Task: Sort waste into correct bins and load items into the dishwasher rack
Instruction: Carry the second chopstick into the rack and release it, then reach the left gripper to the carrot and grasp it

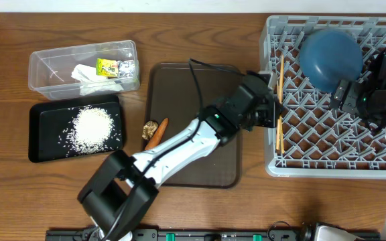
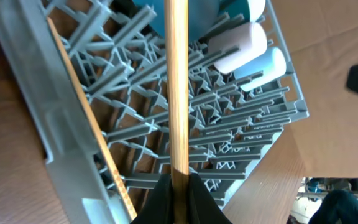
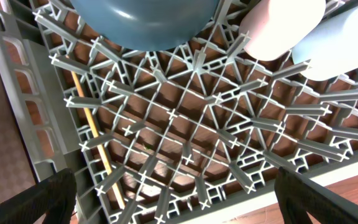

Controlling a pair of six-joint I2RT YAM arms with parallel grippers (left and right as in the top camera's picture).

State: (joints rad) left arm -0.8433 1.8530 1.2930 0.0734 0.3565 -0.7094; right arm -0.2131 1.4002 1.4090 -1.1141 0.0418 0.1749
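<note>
— Wooden chopstick (image 2: 179,93): where does it lie relative to the left gripper (image 2: 179,186)?

— Pinched between the closed dark fingers. It runs straight out from them over the pegs of the grey dishwasher rack (image 1: 327,171), toward the dark blue bowl (image 1: 330,59). A second chopstick (image 2: 86,118) lies flat just inside the rack wall nearest the brown tray (image 1: 206,171), apart from the gripper.

— What does each view add?

— Only the left wrist view shows the grip. Overhead places the gripper at that same wall, with wood showing along the wall on either side of it; which stick is which cannot be told there. The right wrist view shows the right gripper (image 3: 174,177) spread wide and holding nothing above the lattice, with the pink cup (image 3: 281,28) and light blue cup (image 3: 340,46) beside the bowl. Overhead, the arm hides both cups.

— Edges and open room?

— Bare lattice lies between the bowl and the rack's rim on the robot's side. Beyond the brown tray, well apart from the rack, stand the clear tub (image 1: 45,60) with tissue (image 1: 89,75) and wrapper (image 1: 114,66), and the black tray (image 1: 42,150) with rice (image 1: 94,128). The carrot stick (image 1: 157,132) and brown bit (image 1: 149,127) lie at the brown tray's edge farthest from the rack.
</note>
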